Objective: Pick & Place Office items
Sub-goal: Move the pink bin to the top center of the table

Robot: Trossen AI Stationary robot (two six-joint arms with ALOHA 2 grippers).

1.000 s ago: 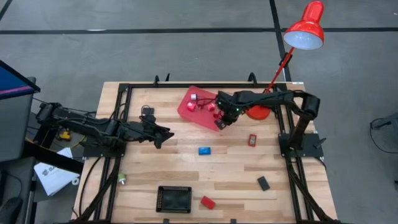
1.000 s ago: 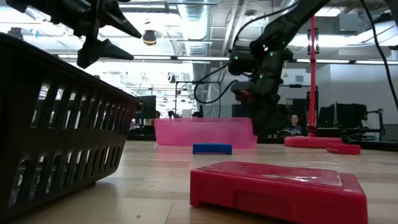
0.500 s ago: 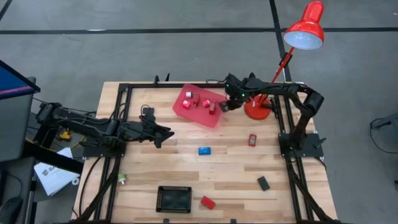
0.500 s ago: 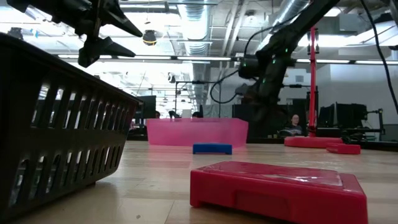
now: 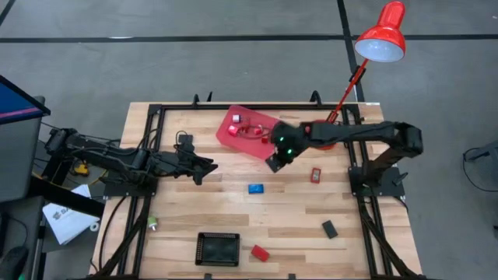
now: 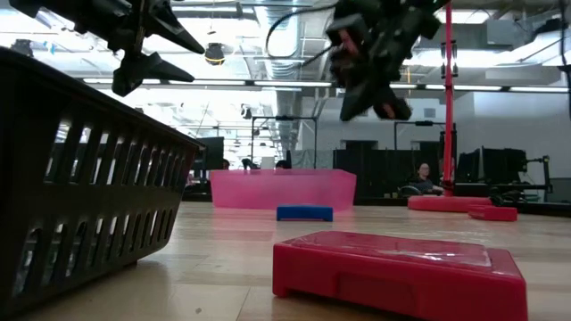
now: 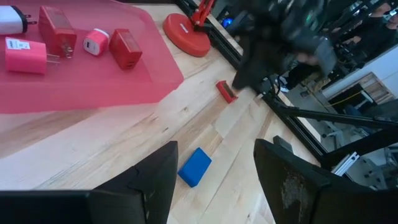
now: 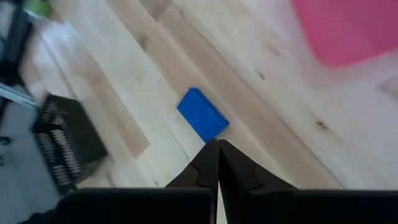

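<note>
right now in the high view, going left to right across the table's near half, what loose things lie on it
small green-and-white piece → black basket → red block → black rectangle

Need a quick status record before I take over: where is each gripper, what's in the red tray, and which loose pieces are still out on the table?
left gripper: open, empty, hovering over the table's left half
right gripper: shut, empty, raised between the red tray and the blue block
red tray: far middle, holds several small red and white pieces
blue block: table centre, loose
small red piece: right of centre, loose
black rectangle: near right, loose
red block: near edge, beside the black basket
</note>
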